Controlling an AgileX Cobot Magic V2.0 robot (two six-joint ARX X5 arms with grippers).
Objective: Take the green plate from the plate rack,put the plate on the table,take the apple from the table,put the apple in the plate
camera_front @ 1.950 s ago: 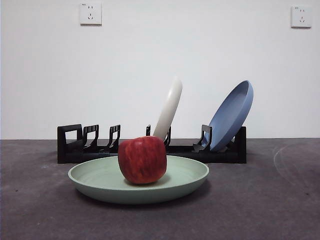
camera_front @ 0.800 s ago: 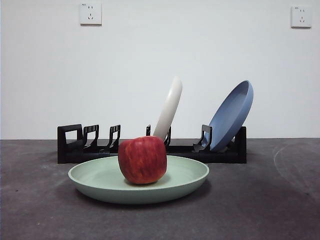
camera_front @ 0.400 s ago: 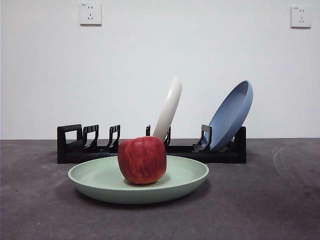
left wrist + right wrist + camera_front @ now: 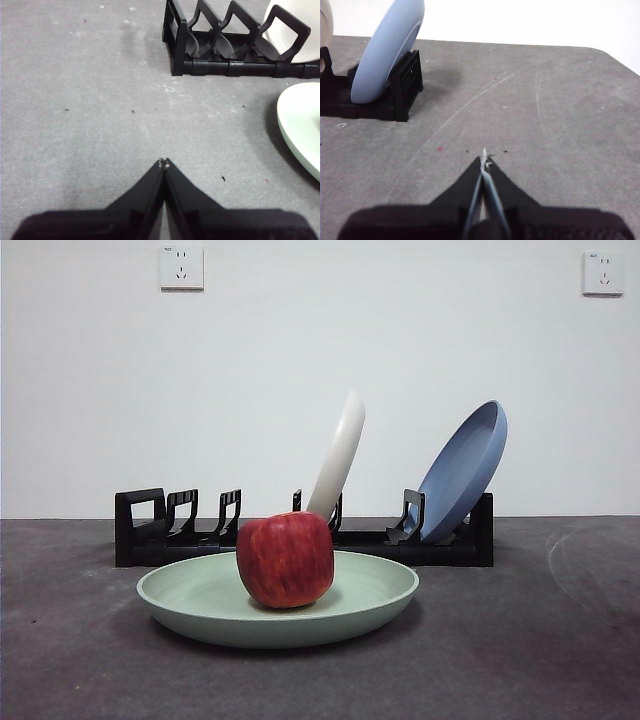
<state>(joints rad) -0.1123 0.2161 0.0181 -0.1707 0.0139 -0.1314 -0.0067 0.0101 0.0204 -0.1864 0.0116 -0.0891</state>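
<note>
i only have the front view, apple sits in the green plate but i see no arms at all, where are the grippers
Observer: The left gripper hangs over bare table, jaws shut, short of the plate rack.
Operator: and the right one
Observer: The right gripper is also shut and empty, off the rack's end that holds the blue plate.
Operator: either one touching the green plate
Observer: No. Only the left wrist view shows the green plate, apart from that gripper.
</note>
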